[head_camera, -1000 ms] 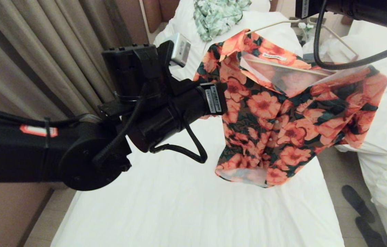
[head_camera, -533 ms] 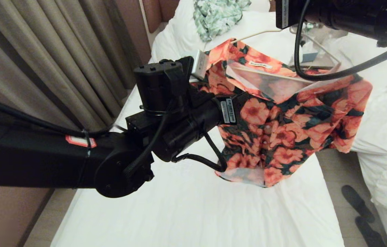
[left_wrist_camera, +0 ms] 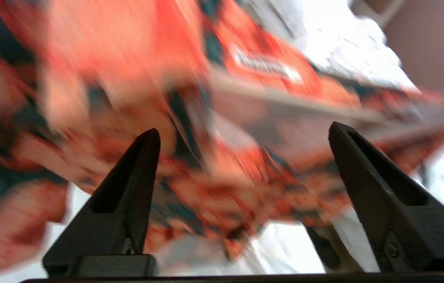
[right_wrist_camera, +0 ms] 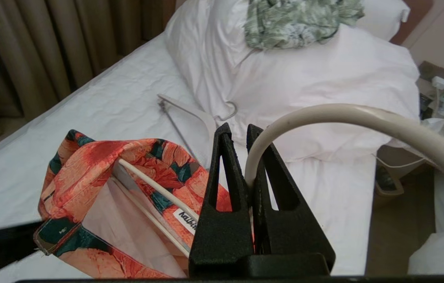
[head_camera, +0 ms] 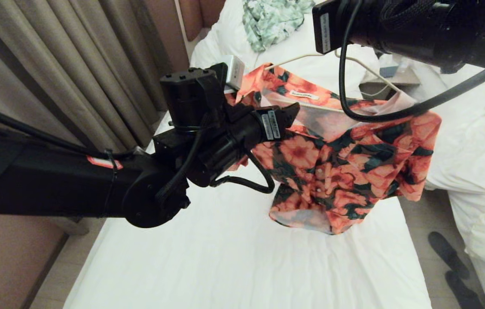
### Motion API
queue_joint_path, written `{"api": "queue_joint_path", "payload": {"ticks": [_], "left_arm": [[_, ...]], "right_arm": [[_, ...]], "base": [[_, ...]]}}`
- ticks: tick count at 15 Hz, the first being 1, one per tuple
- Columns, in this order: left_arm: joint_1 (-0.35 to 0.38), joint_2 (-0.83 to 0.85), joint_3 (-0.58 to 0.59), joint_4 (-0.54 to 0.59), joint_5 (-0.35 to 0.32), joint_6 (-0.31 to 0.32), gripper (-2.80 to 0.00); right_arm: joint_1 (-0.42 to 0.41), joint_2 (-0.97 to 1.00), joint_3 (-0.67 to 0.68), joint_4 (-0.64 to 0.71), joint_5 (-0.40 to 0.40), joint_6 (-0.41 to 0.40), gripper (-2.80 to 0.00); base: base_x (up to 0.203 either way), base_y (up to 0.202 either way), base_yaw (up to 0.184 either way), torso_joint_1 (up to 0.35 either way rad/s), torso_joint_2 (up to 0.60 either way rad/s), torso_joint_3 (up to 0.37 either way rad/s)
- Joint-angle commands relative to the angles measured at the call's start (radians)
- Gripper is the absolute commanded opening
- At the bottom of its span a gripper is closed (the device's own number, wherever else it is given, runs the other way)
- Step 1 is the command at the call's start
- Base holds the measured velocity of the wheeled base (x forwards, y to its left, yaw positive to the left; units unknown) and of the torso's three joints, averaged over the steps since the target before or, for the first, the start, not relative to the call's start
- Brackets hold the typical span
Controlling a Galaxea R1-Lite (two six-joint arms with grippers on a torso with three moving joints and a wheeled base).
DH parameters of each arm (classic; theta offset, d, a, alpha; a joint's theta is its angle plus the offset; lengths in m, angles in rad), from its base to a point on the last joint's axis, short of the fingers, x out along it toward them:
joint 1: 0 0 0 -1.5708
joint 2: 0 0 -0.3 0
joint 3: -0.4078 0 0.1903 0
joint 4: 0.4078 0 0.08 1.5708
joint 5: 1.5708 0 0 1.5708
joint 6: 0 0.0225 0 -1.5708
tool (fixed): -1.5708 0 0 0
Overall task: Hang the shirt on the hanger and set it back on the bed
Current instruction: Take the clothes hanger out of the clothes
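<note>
Below right pincer, hanger clamped, shirt hanging.

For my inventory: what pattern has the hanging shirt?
Orange-pink flowers with dark green leaves on the shirt; head view.

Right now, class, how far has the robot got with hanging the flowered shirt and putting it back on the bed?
Done: the shirt hangs on the hanger, whose wire runs through the collar. In hand: the right gripper is shut on the hanger, holding it above the bed; the left gripper is open beside the shirt, holding nothing. Left: lowering the hung shirt onto the sheet and letting go.
</note>
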Motion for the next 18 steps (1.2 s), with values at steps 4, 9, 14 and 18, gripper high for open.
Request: {"api": "queue_joint_path", "payload": {"ticks": [4, 9, 14, 18], "left_arm": [[0.033, 0.014, -0.023, -0.005, 0.015, -0.002, -2.8], [0.052, 0.012, -0.019, -0.059, 0.016, 0.003, -2.8], [0.092, 0.012, -0.03, -0.055, 0.013, 0.003, -2.8], [0.217, -0.012, -0.081, 0.032, -0.019, 0.002, -2.8]], "right_arm": [[0.021, 0.008, 0.0, 0.0, -0.002, -0.002, -2.8], [0.016, 0.0, -0.001, 0.0, -0.004, -0.002, -2.8], [-0.004, -0.015, 0.001, 0.001, -0.005, -0.001, -2.8], [-0.067, -0.032, 0.014, 0.002, -0.004, 0.0, -2.8]], "base": [[0.0, 0.0, 0.0, 0.0, 0.0, 0.0], [0.0, 0.0, 0.0, 0.0, 0.0, 0.0], [0.0, 0.0, 0.0, 0.0, 0.0, 0.0], [0.0, 0.0, 0.0, 0.0, 0.0, 0.0]]}}
